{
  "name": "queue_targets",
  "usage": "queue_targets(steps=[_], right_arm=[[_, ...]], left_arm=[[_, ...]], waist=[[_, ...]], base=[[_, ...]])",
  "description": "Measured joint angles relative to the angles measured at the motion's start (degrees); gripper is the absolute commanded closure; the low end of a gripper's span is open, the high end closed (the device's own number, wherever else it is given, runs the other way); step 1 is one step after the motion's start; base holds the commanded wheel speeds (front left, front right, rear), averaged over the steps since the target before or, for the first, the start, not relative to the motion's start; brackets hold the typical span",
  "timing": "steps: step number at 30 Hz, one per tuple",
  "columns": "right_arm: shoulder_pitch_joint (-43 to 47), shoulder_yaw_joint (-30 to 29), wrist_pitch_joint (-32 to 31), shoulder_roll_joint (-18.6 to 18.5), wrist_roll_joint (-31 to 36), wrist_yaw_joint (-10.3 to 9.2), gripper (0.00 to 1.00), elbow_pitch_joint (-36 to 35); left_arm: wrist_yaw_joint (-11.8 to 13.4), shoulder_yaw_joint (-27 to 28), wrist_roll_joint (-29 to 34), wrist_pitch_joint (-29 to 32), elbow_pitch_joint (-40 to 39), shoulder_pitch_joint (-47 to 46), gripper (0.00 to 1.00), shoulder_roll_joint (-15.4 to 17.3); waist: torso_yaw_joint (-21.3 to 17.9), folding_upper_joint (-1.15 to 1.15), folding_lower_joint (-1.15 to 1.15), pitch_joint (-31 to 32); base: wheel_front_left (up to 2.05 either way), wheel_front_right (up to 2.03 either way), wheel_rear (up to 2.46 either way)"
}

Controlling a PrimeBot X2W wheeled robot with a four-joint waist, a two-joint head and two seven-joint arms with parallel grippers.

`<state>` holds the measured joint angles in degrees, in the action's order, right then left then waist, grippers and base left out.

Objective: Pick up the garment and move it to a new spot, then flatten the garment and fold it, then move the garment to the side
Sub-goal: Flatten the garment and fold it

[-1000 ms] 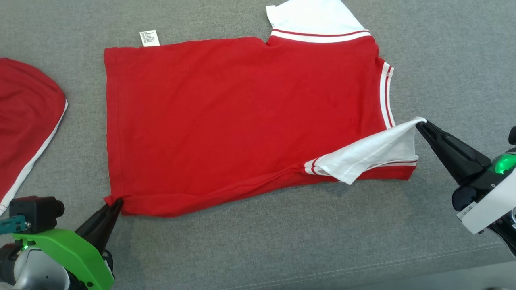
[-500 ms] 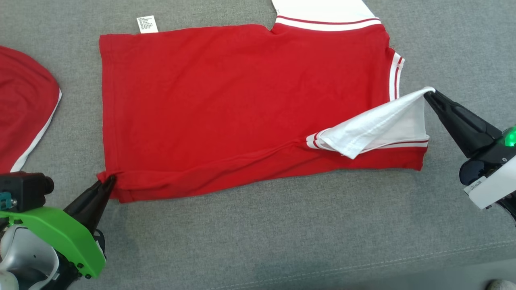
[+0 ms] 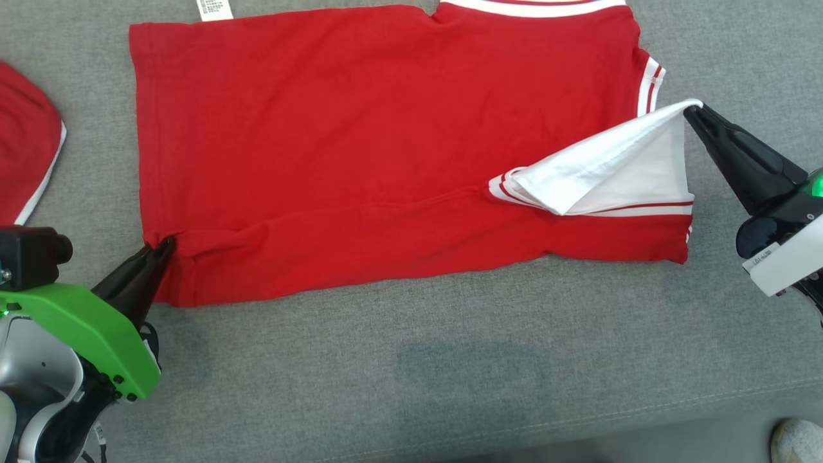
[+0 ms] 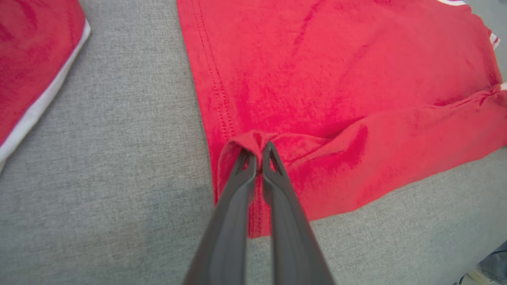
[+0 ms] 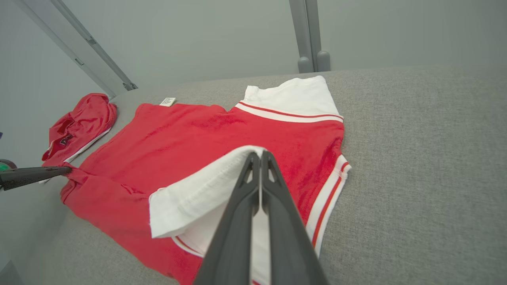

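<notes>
- The garment (image 3: 386, 148), a red shirt, lies spread across the upper middle of the head view on the grey cushion (image 3: 450, 373).
- The left gripper (image 3: 162, 247) pinches its lower-left hem corner; the right gripper (image 3: 693, 114) is clamped on the white sleeve (image 3: 611, 167), lifted at right.
- This looks like the folding step; next, open both grippers to release the hem corner and the sleeve.
- Another red garment (image 3: 26, 161) lies far left, apart; it should not obstruct.

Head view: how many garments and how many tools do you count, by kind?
Garments: 2, red shirt with white sleeves, red garment with white trim.
Tools: 2, left tool, right tool.
Total: 4.
</notes>
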<state>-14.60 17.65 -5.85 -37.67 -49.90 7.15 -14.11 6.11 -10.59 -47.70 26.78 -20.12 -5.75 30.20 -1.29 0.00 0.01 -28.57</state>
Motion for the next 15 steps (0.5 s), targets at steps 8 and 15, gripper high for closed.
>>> queue_targets(steps=[8,15], right_arm=[[-1.38,1.65,0.00,1.23,0.23,0.00,1.00,3.02],[-2.10,3.09,0.09,1.70,0.58,0.00,1.00,5.25]], left_arm=[[0.02,-1.41,0.09,0.99,3.27,-2.55,1.00,-0.36],[0.02,-1.90,0.67,0.99,5.37,-5.24,1.00,-0.75]], waist=[[-0.71,0.00,0.00,-1.28],[-0.88,0.00,0.00,-1.54]], base=[[0.00,0.00,0.00],[0.00,0.00,0.00]])
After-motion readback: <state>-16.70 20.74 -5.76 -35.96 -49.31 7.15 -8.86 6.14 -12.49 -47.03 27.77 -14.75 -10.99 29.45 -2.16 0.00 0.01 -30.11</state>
